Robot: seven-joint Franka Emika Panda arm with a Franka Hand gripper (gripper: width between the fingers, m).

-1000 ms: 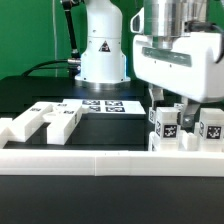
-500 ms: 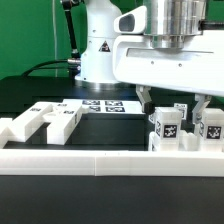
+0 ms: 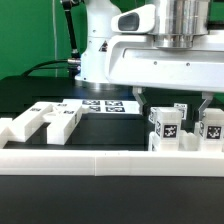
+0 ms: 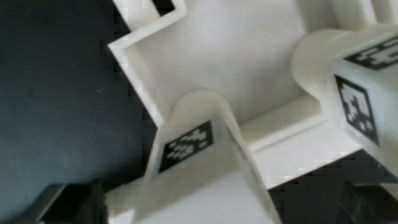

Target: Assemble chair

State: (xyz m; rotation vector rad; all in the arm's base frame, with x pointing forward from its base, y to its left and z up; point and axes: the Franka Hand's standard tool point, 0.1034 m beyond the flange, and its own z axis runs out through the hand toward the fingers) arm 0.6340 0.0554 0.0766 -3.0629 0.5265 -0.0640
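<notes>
The chair's white parts lie in two groups. At the exterior view's right, a cluster of upright posts with black-and-white tags (image 3: 166, 126) stands just behind the front rail. My gripper (image 3: 172, 101) hangs over this cluster, open. Its dark fingers (image 3: 140, 100) stand wide to either side of the nearest tagged post, apart from it. In the wrist view a tagged post (image 4: 192, 146) rises toward the camera from a flat white slab (image 4: 196, 60), and a second tagged post (image 4: 361, 82) stands beside it. Nothing is held.
Two loose white chair parts (image 3: 26, 125) (image 3: 62, 120) lie at the exterior view's left. The marker board (image 3: 103, 104) lies flat behind them. A long low white rail (image 3: 100, 160) runs along the front. The robot's base (image 3: 100, 50) stands at the back.
The hand has turned about its vertical axis, so its broad face now shows and the fingers stand farther apart in the picture. The chair parts have not moved.
</notes>
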